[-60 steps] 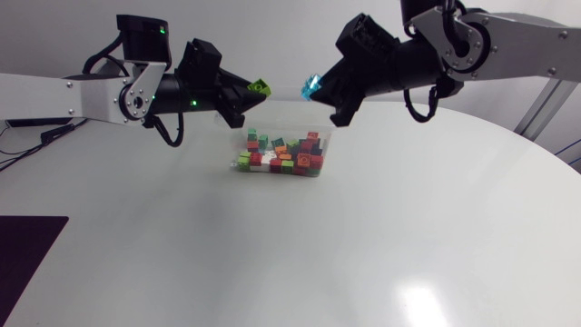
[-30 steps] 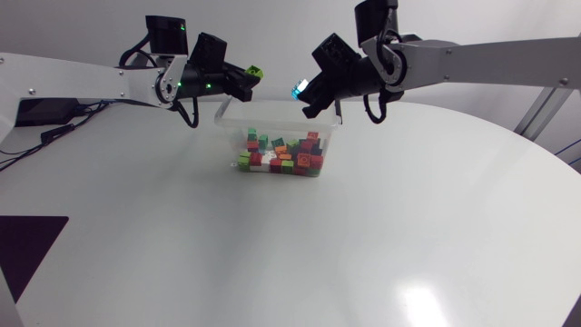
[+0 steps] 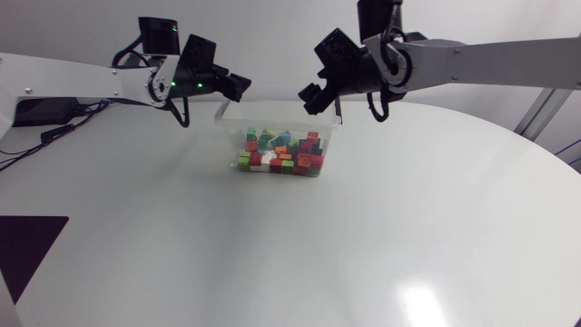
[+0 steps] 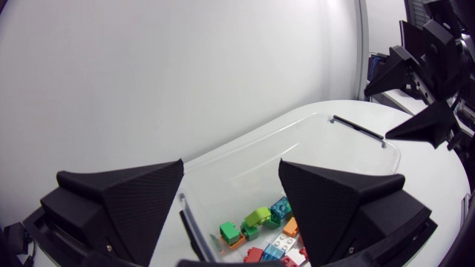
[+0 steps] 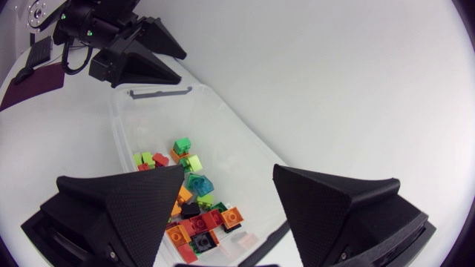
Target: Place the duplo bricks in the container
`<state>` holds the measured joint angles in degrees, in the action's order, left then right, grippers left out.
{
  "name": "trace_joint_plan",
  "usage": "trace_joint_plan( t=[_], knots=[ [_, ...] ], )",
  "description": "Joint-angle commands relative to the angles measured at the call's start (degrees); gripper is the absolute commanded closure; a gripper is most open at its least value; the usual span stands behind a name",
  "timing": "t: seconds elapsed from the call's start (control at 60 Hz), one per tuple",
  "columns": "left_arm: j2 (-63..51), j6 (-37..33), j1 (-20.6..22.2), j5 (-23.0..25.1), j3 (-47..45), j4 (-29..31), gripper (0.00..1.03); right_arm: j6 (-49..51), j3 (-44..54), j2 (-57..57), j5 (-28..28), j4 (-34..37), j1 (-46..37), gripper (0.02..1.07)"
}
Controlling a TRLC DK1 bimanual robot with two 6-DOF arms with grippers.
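A clear plastic container (image 3: pixel 329 136) holds several duplo bricks (image 3: pixel 281 156) in red, green, orange and white. My left gripper (image 3: pixel 233 84) hovers open and empty above the container's left rim. Over the right rim, my right gripper (image 3: pixel 313 94) also hangs open and empty. In the left wrist view the wide-spread left gripper (image 4: pixel 230 204) frames the container (image 4: pixel 312 152) and the bricks (image 4: pixel 257 220) below, with my right gripper (image 4: pixel 423 96) beyond. The right wrist view shows the open right gripper (image 5: pixel 226 204) over a cyan brick (image 5: pixel 199 183) and a lime brick (image 5: pixel 192 162) among the pile.
The container stands at the back middle of a white round table (image 3: pixel 363 245). A dark mat (image 3: pixel 27 245) lies at the table's left edge. The container's clip handle (image 5: pixel 159 92) lies on the rim nearest my left gripper (image 5: pixel 137 59).
Both grippers have opened. The lime brick held by the left and the cyan brick held by the right are gone from the fingers and lie in the container.
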<state>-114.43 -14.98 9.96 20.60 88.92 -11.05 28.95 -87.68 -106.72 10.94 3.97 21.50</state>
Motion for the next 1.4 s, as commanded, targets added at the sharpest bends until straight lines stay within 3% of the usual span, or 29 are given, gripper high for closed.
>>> trace_joint_plan(
  t=[0.0, 0.417, 0.533, 0.8, 1.083, 1.217, 1.383],
  knots=[
    [7.03, 0.74, -1.69, -0.3, -4.02, -0.64, 0.05, 0.41, 4.18, 5.91, -1.1, -1.24, -1.46, 0.15],
    [33.13, -1.19, -10.48, -0.21, -30.21, -4.33, 0.05, -1.7, 26.6, 30.34, -9.45, -7.48, -7.43, 0.14],
    [40.08, -0.4, -12.24, -0.12, -36.1, -4.86, 0.05, -1.79, 32.31, 37.2, -12.35, -9.77, -9.54, 0.09],
    [54.58, 0.74, -15.32, -0.12, -48.67, -8.46, 0.05, -1.79, 43.12, 51.96, -17.53, -9.94, -12.36, 0.09],
    [66.97, 1.71, -19.01, 1.2, -58.34, -6.62, 0.05, -3.55, 53.31, 68.84, -22.37, -7.83, -12.71, 0.07],
    [73.04, 6.9, -21.65, 1.11, -62.56, -6.53, 0.06, -4.34, 56.65, 75.69, -23.51, -4.14, -12.8, 0.07],
    [78.48, 7.78, -21.82, 1.11, -67.13, -6.44, 0.06, -4.34, 60.61, 85.27, -24.74, -0.36, -13.15, 0.07]
  ],
)
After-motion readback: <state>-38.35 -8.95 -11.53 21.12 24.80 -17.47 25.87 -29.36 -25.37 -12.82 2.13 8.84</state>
